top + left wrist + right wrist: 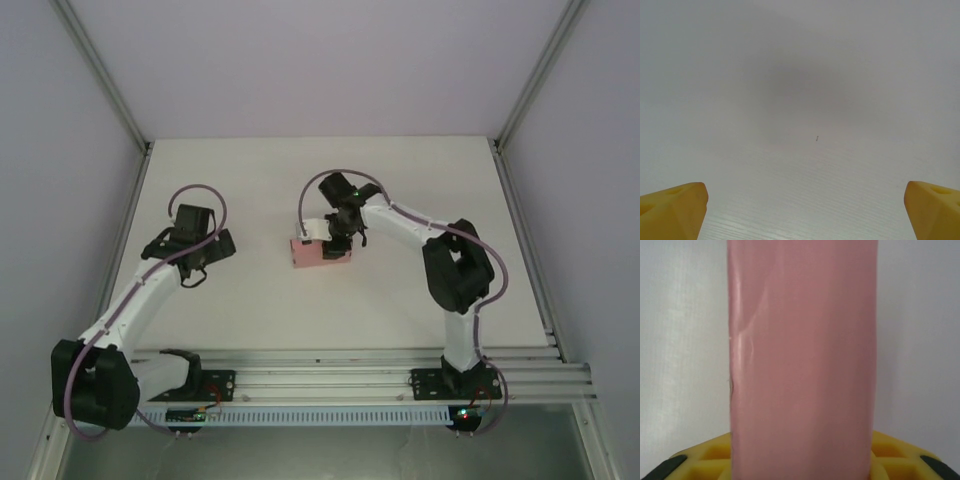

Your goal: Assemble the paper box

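Note:
The paper box (305, 254) is a small pale-pink low box lying mid-table. My right gripper (338, 243) comes down over its right end. In the right wrist view the paper box (802, 355) runs up the middle as a broad pink band, with a small crease on its left edge. The yellow fingers (700, 462) press against both of its sides, so the right gripper (801, 460) is shut on it. My left gripper (218, 248) hovers well to the left of the box, and its left gripper (807, 210) jaws stand wide open over bare table.
The white table (400, 190) is walled by pale panels left, right and behind. An aluminium rail (330, 372) runs along the near edge and carries both arm bases. A tiny dark speck (817, 138) lies on the surface under the left wrist.

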Available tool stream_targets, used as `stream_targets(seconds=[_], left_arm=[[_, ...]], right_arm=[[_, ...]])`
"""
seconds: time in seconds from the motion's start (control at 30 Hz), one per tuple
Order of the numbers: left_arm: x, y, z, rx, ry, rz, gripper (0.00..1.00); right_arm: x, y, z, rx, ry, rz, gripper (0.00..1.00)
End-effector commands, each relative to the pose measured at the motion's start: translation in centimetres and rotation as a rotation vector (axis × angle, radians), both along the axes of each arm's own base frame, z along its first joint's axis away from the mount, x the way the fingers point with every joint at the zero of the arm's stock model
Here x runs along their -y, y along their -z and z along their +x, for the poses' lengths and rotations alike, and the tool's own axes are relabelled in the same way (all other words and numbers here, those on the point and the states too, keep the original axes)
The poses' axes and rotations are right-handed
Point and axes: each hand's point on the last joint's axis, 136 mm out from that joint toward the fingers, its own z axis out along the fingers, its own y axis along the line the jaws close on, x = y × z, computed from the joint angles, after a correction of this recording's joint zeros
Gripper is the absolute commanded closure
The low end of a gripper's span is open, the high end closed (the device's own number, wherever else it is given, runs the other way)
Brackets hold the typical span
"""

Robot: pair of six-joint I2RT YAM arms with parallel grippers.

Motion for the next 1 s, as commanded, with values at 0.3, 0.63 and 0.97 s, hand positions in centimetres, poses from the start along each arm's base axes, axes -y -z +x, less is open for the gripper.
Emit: stream_targets(seconds=[0.3, 0.63, 0.97], left_arm=[[-1.9, -0.9, -1.2, 0.036, -0.061, 0.057, 0.0], [-1.6, -0.8, -1.0, 0.048, -0.047, 0.045, 0.0], [-1.3, -0.8, -0.2, 0.082, -0.025, 0.049, 0.0]], right_arm=[[2.0, -1.3, 6.8, 0.683, 0.189, -0.058, 0.67], [2.4, 2.1, 0.3, 0.525, 0.157, -0.091, 0.19], [2.1, 0.6, -3.3, 0.337, 0.197, -0.001, 0.01]])
